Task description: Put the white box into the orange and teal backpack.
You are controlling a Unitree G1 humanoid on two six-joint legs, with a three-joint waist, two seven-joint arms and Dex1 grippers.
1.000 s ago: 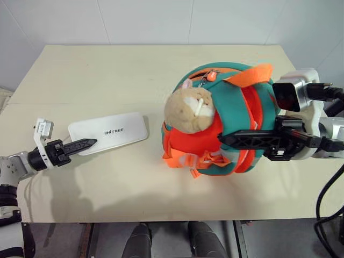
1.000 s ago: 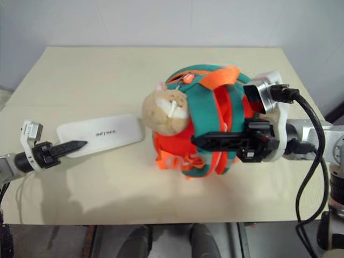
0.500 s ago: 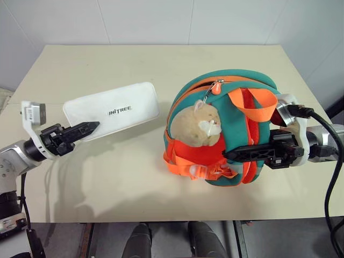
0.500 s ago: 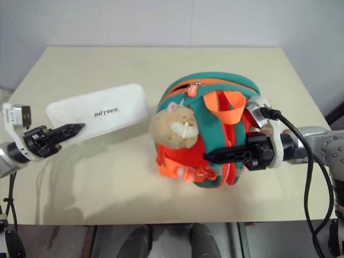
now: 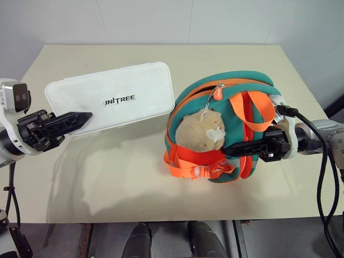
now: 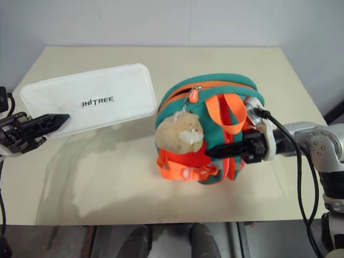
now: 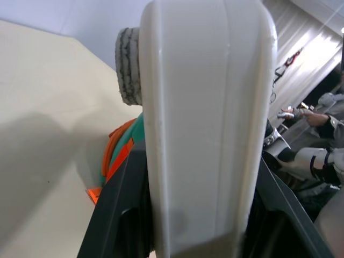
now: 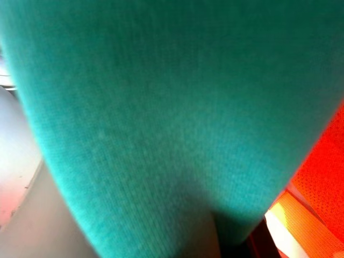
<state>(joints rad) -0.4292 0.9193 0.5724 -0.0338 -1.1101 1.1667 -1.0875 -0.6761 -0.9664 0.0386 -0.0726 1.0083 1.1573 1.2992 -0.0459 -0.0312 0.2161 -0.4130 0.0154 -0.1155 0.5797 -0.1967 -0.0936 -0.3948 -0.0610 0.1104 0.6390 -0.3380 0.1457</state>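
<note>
1. The left gripper (image 5: pixel 80 116) has its two black fingers clamped on one short end of the white box (image 5: pixel 115 95), one finger on each broad face; the left wrist view shows the box (image 7: pixel 207 123) rising straight up between the dark fingers (image 7: pixel 121 215).
2. The white box is held in the air above the cream table (image 5: pixel 123 172), clear of its surface, and casts a wide shadow below and ahead of the fingers. It reaches away from the fingertips toward the backpack, its "UNITREE" lettering (image 5: pixel 119 100) facing up just past the fingertips.
3. The far short end of the box lies just beside the top of the orange and teal backpack (image 5: pixel 215 102); I cannot tell whether the two touch.
4. The right gripper (image 5: pixel 236 149) is fully closed on the backpack's lower front, its fingers pinching the teal fabric next to the orange straps (image 5: pixel 250 113). The right wrist view shows teal cloth (image 8: pixel 161 107) pressed right up against the fingers, with orange mesh at one side.
5. The backpack sits on the table, well apart from the left fingers. A tan plush animal charm (image 5: pixel 200 131) hangs on its front, just beyond the right fingertips, above the orange buckle strap (image 5: pixel 201 169).
6. An orange zipper pull (image 5: pixel 217 92) sits at the top of the backpack's arched zip line, above the plush charm.
</note>
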